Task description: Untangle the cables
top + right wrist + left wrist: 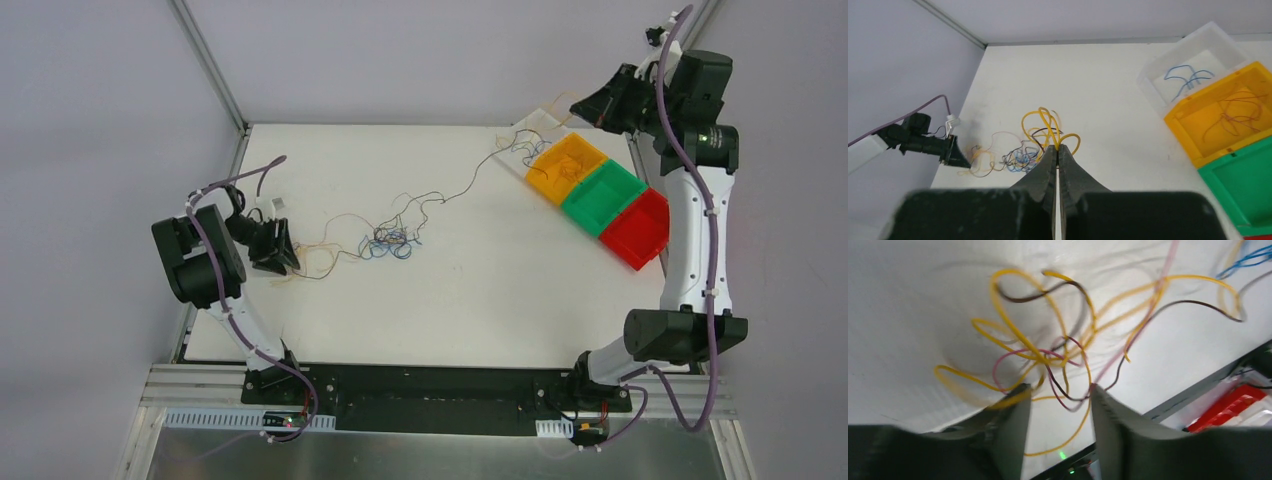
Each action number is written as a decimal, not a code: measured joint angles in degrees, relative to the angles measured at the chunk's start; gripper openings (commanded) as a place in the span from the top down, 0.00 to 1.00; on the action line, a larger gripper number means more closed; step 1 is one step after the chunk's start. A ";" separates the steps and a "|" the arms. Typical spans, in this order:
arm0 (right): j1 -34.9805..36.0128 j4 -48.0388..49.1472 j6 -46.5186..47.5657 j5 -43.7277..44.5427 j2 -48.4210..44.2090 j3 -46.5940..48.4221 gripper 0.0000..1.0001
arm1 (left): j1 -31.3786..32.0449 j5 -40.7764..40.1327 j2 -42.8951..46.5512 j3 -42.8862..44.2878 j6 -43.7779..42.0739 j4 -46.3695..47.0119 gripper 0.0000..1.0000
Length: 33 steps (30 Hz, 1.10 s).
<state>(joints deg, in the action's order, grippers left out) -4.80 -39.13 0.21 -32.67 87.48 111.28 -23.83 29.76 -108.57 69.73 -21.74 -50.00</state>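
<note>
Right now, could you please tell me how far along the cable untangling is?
Done: a blue wire lies in the clear bin and reddish-orange wires in the yellow bin. In hand: the right gripper is shut on yellow cables; the left gripper stands open at loose yellow and dark strands. Left: a tangled bunch mid-table.

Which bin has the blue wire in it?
The clear bin at the row's end holds the blue wire; the orange bin beside it holds reddish-orange wires.

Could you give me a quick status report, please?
Left gripper open over loose cables. Right gripper shut on yellow cable. Tangle mid-table, nothing obstructing.
</note>
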 measured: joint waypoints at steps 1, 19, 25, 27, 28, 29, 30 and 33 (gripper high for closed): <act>0.68 0.20 -0.90 -0.83 -0.39 -0.35 1.00 | 0.02 1.46 0.70 0.02 -0.26 -0.04 0.34; 19.26 0.81 -4.76 -7.93 -4.24 -6.99 1.00 | 32.24 23.85 22.80 16.20 21.66 18.99 0.05; 21.73 0.61 -5.07 -9.40 -6.54 -10.38 1.00 | 42.73 21.97 22.21 16.20 21.05 28.98 0.06; 22.34 0.61 -5.18 -9.86 -6.99 -10.58 1.00 | 45.79 21.31 21.53 16.20 20.17 32.02 0.06; 22.67 0.59 -5.29 -10.14 -7.28 -10.64 1.00 | 47.36 20.74 21.05 16.20 19.58 33.51 0.07; 22.86 0.59 -5.35 -10.34 -7.52 -10.64 1.00 | 48.76 20.17 20.48 16.20 19.15 34.97 0.08; 23.04 0.59 -5.38 -10.56 -7.74 -10.64 1.00 | 50.16 19.28 19.85 16.20 18.78 36.35 0.10; 23.12 0.35 -5.35 -11.17 -8.22 -10.64 1.00 | 53.07 17.27 17.94 16.22 17.99 39.80 0.31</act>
<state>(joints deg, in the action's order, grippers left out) 18.33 -38.79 -5.15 -43.83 79.26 100.64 29.23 47.03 -90.63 85.95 -3.75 -10.20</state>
